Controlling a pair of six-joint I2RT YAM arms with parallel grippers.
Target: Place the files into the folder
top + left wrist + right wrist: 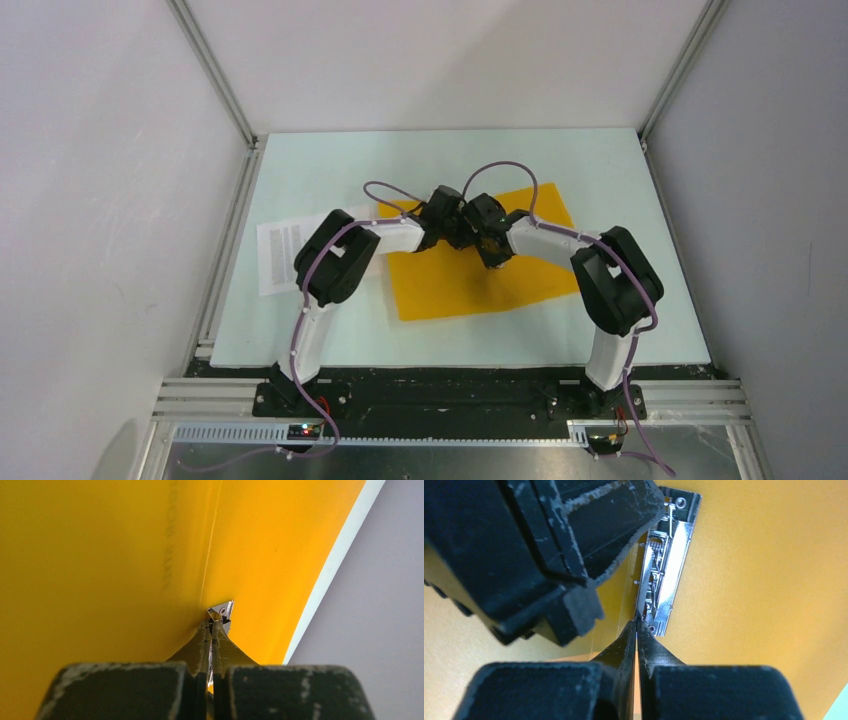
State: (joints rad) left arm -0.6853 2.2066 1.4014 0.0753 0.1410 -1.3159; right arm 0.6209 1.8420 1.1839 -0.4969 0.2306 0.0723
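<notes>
Meeting above folder (455, 287), left claw (212, 624), right claw (637, 625)

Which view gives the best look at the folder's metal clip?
The right wrist view: the metal clip shows nearly full length, spring and rivets too, on the open folder. The left wrist view catches only one shiny corner. In the top external view, the arms hide it.

Left-centre in the top view, the left arm (335, 258) covers the right side of the files (275, 255), their print too small to read; in the left wrist view, the left tool (212, 626) hides most of the metal clip (223, 610); lettering on the folder (100, 555) is blurred.
</notes>
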